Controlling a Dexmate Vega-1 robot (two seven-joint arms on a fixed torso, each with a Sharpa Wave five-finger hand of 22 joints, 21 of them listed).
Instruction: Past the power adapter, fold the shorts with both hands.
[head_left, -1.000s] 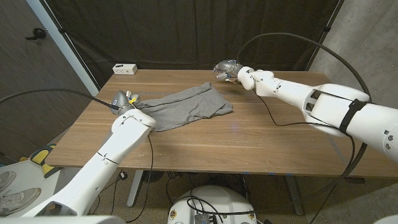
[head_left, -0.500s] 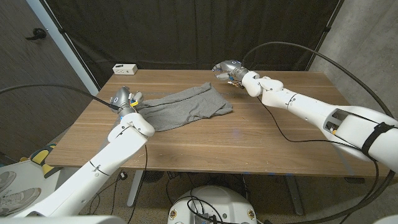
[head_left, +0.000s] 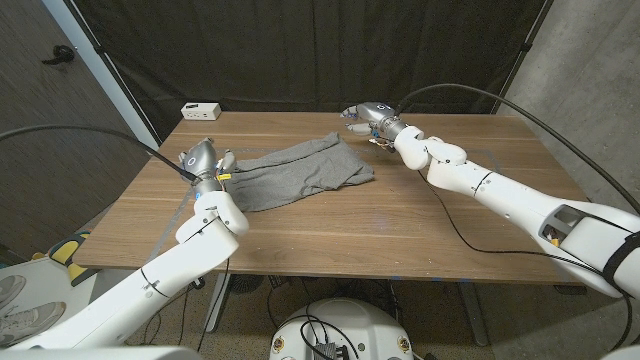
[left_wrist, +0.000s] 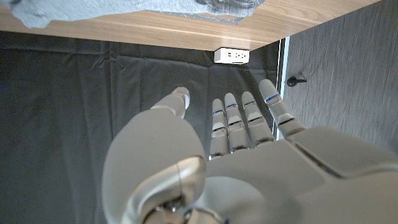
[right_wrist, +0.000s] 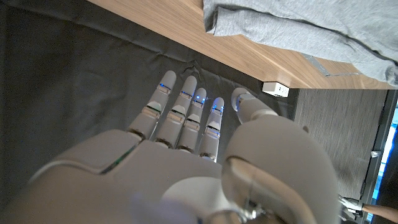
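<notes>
While the left hand (head_left: 203, 160) is covering the near corner of the grey shorts (head_left: 296, 172), both hands are showing straight, spread fingers holding nothing. The soft, rumpled cloth is lying on the grained wooden table (head_left: 400, 225), the right hand (head_left: 362, 117) hovering just beyond it. A white boxy power adapter (head_left: 201, 109) is sitting at the far corner.

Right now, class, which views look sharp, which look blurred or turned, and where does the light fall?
Head view: sharp, wooden table evenly lit, black curtain behind. Left wrist view: turned upside down, left robot hand crisp. Right wrist view: right robot hand soft up close, grey shorts sharper.
</notes>
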